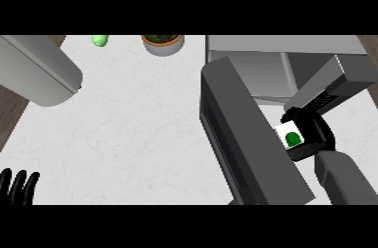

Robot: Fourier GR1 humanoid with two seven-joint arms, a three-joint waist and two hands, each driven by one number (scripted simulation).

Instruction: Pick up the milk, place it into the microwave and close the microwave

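- The right robot hand, black at the end of a grey forearm, shows at the right of the scene with its fingers curled round a small white milk carton with a green mark.
- The carton sits inside that grasp, just right of the open dark grey microwave door; only its white face and green spot show, the rest hidden by the fingers.
- The grey box-shaped microwave stands at the far right of the white speckled desk, its door swung out toward the near side and running as a long dark slab down the middle right.
- The carton is held near the microwave's front; whether it is already inside the cavity cannot be told.
- The left robot hand rests at the near left corner, fingers straight and pointing up, holding nothing.
- A round grey pot with a green plant stands at the far edge, with a small light green object to its left.
- A large rounded grey object lies at the far left.
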